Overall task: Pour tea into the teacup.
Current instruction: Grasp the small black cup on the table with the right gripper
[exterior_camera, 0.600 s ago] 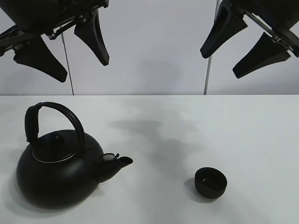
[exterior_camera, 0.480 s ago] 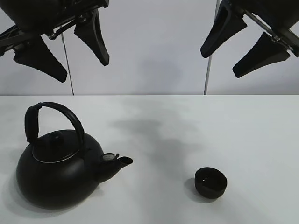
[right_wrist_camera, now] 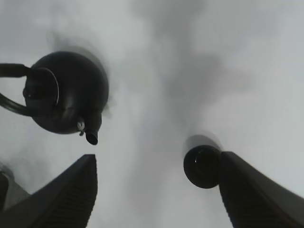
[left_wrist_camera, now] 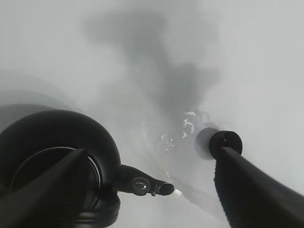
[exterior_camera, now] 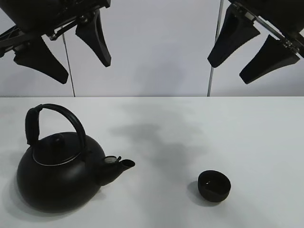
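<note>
- Two grippers hang high, jaws spread, empty: left gripper upper left, right gripper upper right.
- Kettle sits lower left, under the left gripper. Its handle arches upright, in line with the spout.
- Spout points right at the teacup, lower right of centre, well apart.
- Judged: left arm is nearer the handle.

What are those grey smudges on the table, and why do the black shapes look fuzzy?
High view: soft shadows thrown from above onto the table. Left wrist view: the fingers sit too near the lens, so they blur. Right wrist view: same shadows.
</note>
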Controlling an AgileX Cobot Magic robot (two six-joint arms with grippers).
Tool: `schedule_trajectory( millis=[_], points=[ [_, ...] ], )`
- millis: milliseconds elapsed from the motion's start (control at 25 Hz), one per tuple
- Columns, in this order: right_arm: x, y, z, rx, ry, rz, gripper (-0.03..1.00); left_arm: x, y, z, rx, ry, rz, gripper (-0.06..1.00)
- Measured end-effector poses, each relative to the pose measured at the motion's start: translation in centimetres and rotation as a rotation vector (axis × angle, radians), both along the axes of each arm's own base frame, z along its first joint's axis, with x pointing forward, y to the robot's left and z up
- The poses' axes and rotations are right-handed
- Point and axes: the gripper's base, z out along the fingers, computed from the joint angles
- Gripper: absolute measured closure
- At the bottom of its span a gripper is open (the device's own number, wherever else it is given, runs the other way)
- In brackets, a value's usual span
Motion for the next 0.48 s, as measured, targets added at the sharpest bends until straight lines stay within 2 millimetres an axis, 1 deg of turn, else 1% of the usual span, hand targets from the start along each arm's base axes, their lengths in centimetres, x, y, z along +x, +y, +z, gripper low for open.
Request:
schedule_trajectory(
  millis=[80,160,240,360,480],
  points=[
    [-0.3,0.1,-0.1,-0.032,0.0,0.057,0.47,0.0,0.0,0.0,0.0,0.0,0.0,0.41],
    [-0.6,0.6,-0.4,-0.086,-0.007,0.119,0.47,0.0,0.0,0.0,0.0,0.0,0.0,0.41],
    [-1.2,1.9,-0.6,-0.141,-0.009,0.193,0.47,0.0,0.0,0.0,0.0,0.0,0.0,0.41],
    [-2.4,4.4,-0.9,-0.244,-0.026,0.309,0.47,0.0,0.0,0.0,0.0,0.0,0.0,0.41],
    [-3.2,6.0,-1.1,-0.344,-0.051,0.364,0.42,0.0,0.0,0.0,0.0,0.0,0.0,0.41]
  ],
)
